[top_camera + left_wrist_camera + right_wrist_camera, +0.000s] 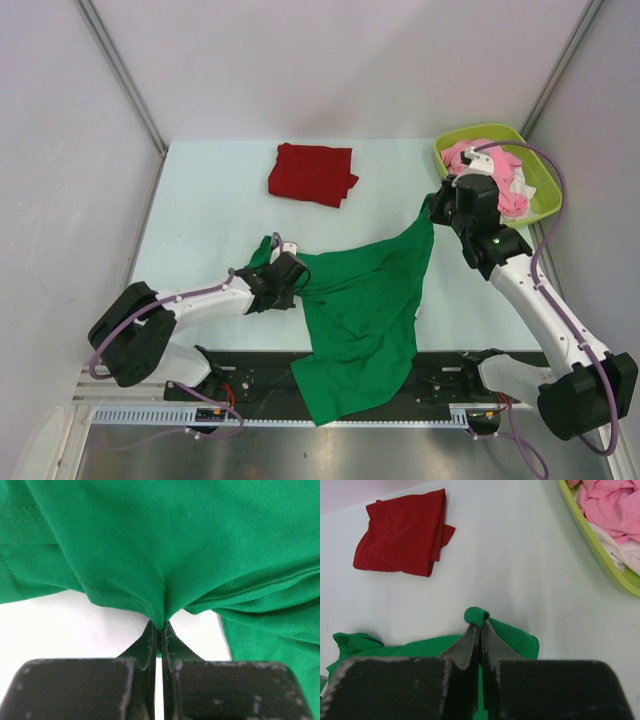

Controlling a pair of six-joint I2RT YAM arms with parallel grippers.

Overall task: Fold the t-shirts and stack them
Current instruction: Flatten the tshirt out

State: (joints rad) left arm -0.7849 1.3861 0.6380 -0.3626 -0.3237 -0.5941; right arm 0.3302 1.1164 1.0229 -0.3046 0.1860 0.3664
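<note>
The green t-shirt (365,310) is stretched between both grippers and hangs over the table's near edge. My left gripper (291,275) is shut on its left part; in the left wrist view the cloth (200,545) bunches into the closed jaws (161,626). My right gripper (437,207) is shut on its upper right corner, and a small fold of green cloth (477,615) pokes out past the tips (480,625). The dark red t-shirt (312,173) lies folded at the back of the table, also in the right wrist view (402,532).
A lime green basket (545,175) stands at the back right with a pink garment (485,165) and white cloth in it; it also shows in the right wrist view (600,555). Grey walls enclose the table (210,200) on the left, back and right.
</note>
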